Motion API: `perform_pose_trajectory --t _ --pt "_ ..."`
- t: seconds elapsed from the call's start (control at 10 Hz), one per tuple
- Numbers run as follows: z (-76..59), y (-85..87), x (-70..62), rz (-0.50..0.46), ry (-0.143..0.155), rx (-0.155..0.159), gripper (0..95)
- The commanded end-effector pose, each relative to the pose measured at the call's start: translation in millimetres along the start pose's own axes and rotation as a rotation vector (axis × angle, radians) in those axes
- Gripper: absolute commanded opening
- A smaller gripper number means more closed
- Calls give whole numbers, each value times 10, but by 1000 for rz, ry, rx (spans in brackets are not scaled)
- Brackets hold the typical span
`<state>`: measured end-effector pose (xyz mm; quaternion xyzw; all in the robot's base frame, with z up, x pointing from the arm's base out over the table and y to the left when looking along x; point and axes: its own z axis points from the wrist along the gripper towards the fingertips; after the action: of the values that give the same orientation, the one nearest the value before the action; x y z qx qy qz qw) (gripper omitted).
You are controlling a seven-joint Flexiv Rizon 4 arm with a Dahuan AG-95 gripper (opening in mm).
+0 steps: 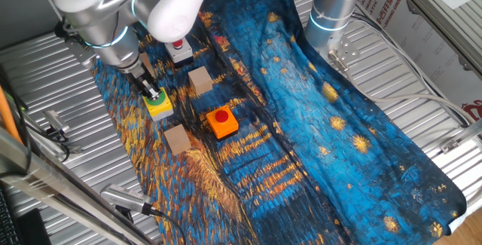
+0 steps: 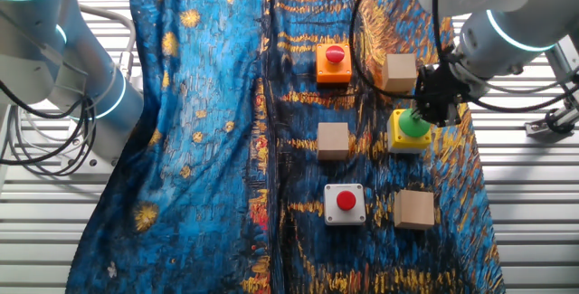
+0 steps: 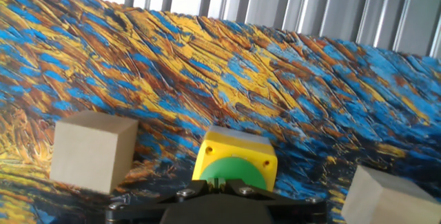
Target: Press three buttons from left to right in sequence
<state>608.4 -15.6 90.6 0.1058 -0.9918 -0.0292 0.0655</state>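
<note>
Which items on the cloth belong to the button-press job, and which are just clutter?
Job:
- yellow button with green cap
- orange button with red cap
- white button with red cap
- gripper, at the green cap

Clutter:
- three plain wooden cubes
- painted cloth

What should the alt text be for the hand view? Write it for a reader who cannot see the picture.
A yellow button box with a green cap sits just beyond the dark end effector at the bottom edge. It rests on a blue and gold painted-pattern cloth, with one plain tan wooden cube to its left and another at the lower right.
</note>
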Motion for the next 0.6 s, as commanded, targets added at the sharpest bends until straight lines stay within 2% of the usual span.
perform_pose_trajectory --t 0.1,0.2,0.3,0.4,0.5,0.6 --pt "89 -8 7 31 -3 -42 0" --pt "43 -3 3 41 -8 -60 0" --pt "-93 27 1 41 -4 -46 0" --pt "-234 90 4 47 14 -32 0" --pt "-379 191 4 43 34 18 0" --pt "-415 233 4 37 38 39 0"
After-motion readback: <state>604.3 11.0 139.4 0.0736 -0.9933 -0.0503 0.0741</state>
